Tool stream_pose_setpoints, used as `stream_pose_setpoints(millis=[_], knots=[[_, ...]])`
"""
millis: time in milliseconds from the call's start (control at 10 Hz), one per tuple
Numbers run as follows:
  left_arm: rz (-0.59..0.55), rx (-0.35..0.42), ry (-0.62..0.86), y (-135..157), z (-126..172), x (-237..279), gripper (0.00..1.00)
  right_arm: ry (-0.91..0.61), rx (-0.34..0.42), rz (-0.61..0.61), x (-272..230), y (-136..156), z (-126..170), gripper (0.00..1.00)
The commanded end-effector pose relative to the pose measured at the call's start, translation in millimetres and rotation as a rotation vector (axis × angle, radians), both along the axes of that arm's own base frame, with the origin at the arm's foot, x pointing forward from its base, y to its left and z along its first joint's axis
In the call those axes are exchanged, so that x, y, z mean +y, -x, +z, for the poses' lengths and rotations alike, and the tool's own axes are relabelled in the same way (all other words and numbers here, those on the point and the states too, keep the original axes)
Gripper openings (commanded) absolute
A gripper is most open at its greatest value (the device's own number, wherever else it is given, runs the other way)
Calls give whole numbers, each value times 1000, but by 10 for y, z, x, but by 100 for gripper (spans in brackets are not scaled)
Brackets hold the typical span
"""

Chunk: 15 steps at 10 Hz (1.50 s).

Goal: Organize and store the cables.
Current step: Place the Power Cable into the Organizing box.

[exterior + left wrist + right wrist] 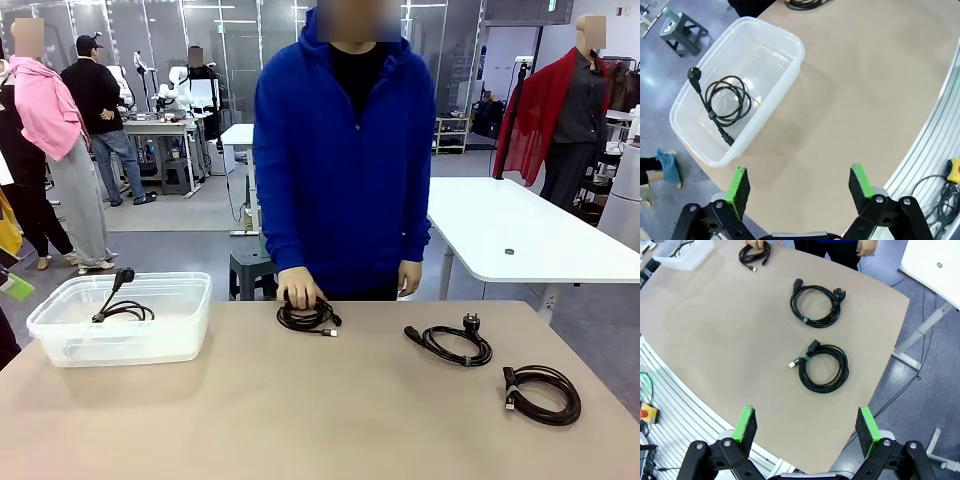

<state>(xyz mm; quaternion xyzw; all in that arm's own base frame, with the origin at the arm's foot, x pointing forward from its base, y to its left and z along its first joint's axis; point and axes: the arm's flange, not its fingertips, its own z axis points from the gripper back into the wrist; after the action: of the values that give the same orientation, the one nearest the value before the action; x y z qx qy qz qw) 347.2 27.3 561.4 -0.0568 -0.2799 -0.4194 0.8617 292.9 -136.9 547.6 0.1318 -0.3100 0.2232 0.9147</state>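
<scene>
Cables lie in four places. One coil (125,310) is already inside the clear bin (60,345) at the far left of the table (300,420). A second coil (307,318) lies at the far edge in the middle, under the person's hand (298,288). A third coil (455,344) lies to the right of it, and a fourth coil (543,393) is nearest to the robot, on the right.

I see several risks. The cords are thin and lie flat on the table, so the pads could slide over them or catch a single strand; then the loop may open and hang down when it is lifted. A hanging plug end could hit the bin's rim and pull the coil out of the grip, or push the light bin aside. The second coil is the most delicate one, because a reach there while the hand rests on it could touch the person. The bin is far from the right-side coils, so a long carry gives more time for slipping.

The left gripper (799,175) hangs high above the near left part of the table, looking down, with the bin just beyond its fingers. The right gripper (806,415) hangs high over the near right edge, with the fourth coil just ahead. Both have their jaws spread wide and nothing between the green pads.
</scene>
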Motion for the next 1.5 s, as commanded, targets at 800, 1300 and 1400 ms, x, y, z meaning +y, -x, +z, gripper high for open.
stream_pose_setpoints(millis=[800,1300,1400], knots=[[1,-3,-11,8,13,-18,100,-1,1,-1,1,0,0,100],[1,-3,-11,8,13,-18,100,-1,1,-1,1,0,0,100],[1,-3,-11,8,13,-18,100,-1,1,-1,1,0,0,100]])
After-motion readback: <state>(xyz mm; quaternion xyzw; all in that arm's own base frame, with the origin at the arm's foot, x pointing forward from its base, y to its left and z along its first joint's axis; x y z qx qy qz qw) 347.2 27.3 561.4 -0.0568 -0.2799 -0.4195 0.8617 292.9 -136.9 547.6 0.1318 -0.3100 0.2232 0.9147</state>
